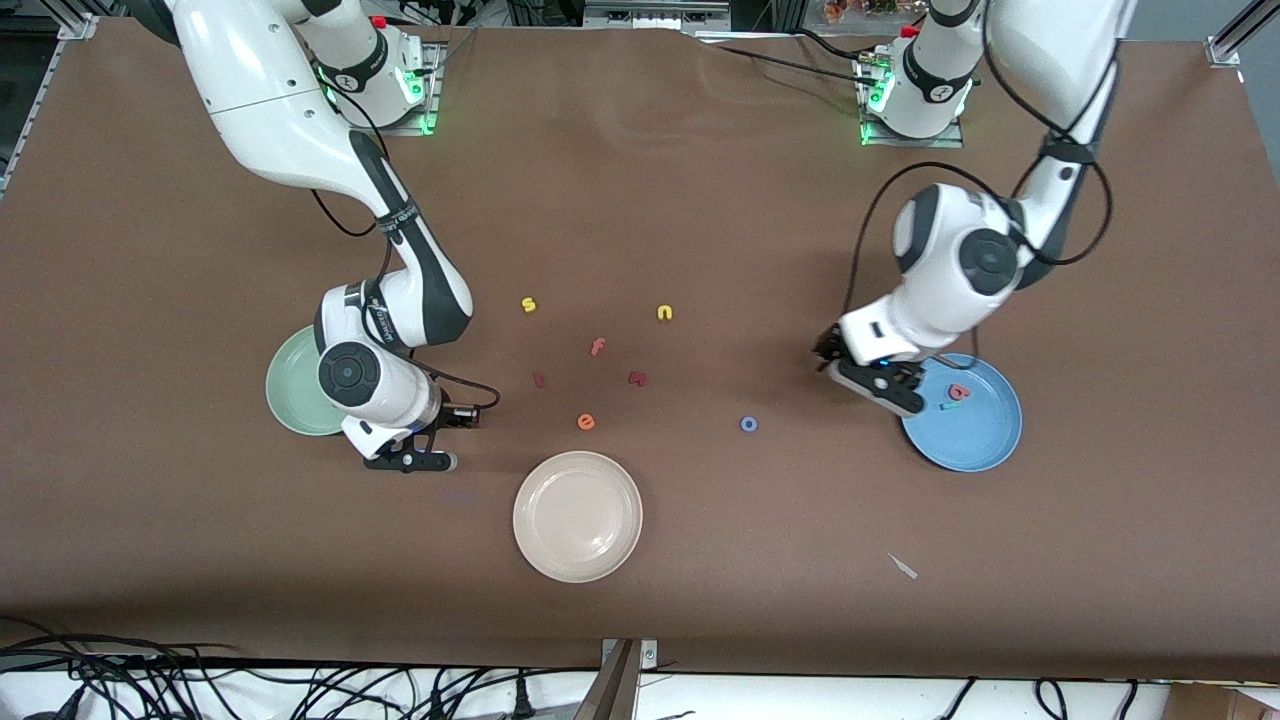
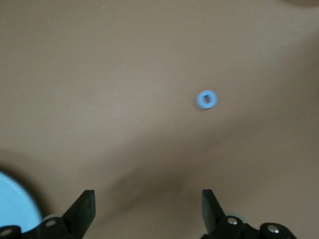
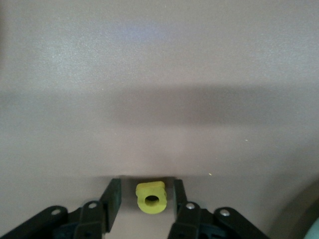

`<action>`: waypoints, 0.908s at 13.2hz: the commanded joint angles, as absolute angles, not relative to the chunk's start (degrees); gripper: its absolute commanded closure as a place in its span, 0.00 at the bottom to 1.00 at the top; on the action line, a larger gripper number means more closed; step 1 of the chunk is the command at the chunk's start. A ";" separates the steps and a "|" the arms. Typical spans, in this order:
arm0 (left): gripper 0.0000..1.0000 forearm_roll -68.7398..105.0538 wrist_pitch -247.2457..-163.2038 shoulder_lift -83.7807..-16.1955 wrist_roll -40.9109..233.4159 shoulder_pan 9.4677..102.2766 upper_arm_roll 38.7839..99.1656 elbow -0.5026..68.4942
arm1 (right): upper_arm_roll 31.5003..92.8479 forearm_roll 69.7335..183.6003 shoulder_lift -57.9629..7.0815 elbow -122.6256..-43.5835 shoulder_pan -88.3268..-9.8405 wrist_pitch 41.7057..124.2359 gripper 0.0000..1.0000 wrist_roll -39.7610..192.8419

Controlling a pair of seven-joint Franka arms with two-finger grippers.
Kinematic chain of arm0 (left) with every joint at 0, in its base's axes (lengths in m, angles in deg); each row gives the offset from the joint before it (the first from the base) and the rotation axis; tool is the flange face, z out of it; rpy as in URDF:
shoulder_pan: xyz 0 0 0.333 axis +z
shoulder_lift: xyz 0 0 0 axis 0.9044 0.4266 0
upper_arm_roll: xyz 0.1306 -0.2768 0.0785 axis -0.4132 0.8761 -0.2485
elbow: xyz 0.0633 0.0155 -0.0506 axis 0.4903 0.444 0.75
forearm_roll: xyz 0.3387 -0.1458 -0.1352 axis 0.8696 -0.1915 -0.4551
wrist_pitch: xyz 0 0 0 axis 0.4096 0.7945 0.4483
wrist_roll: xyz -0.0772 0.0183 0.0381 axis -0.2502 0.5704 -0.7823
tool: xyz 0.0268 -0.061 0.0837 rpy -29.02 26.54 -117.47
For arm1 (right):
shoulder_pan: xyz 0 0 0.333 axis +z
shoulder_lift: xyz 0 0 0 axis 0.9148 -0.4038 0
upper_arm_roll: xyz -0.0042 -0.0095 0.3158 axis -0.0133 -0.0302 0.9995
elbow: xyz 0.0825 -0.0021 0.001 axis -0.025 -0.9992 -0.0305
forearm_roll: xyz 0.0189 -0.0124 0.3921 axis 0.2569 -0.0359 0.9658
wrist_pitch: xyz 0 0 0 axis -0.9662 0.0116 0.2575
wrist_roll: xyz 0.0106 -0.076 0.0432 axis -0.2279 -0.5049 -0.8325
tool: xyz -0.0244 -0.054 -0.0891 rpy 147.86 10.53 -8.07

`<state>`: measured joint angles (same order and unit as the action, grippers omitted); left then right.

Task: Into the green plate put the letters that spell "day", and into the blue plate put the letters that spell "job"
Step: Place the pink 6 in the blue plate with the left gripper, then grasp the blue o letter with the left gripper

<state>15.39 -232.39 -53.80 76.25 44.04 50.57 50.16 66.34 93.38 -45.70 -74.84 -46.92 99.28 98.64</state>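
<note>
The left gripper (image 2: 147, 211) hangs over bare table (image 2: 99, 74), fingers (image 2: 82, 211) spread wide. A blue ring o (image 2: 207, 99) lies apart from them. The blue plate (image 2: 15, 209) shows at the picture's edge.

The right arm is bent down low, its wrist turned downward, and the right gripper (image 3: 145, 199) is carried with its fingers (image 3: 112, 198) set a little apart around a small piece. The left arm is folded at the elbow, and the left gripper (image 2: 148, 209) is held spread wide with nothing between its fingers (image 2: 83, 209).
</note>
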 commanded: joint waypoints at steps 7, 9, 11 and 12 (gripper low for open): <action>0.06 14.49 -232.29 -37.13 86.98 28.81 39.75 31.33 | 66.57 94.22 -47.24 -73.20 -47.29 99.63 0.62 97.92; 0.08 14.32 -232.38 -35.10 88.91 28.01 39.66 30.88 | 66.66 94.22 -47.33 -73.29 -47.29 99.71 0.66 97.92; 0.10 14.32 -233.17 -32.73 89.27 27.66 39.66 28.60 | 66.66 94.56 -47.50 -73.47 -47.20 99.71 0.69 97.92; 0.11 14.32 -233.52 -31.76 89.54 27.22 39.66 28.07 | 66.66 94.83 -47.59 -73.47 -47.20 99.71 0.71 97.92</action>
<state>15.39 -233.28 -34.64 88.78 28.83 41.00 31.42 66.34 93.40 -46.07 -74.83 -47.00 99.61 98.64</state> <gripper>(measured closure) 0.097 0.687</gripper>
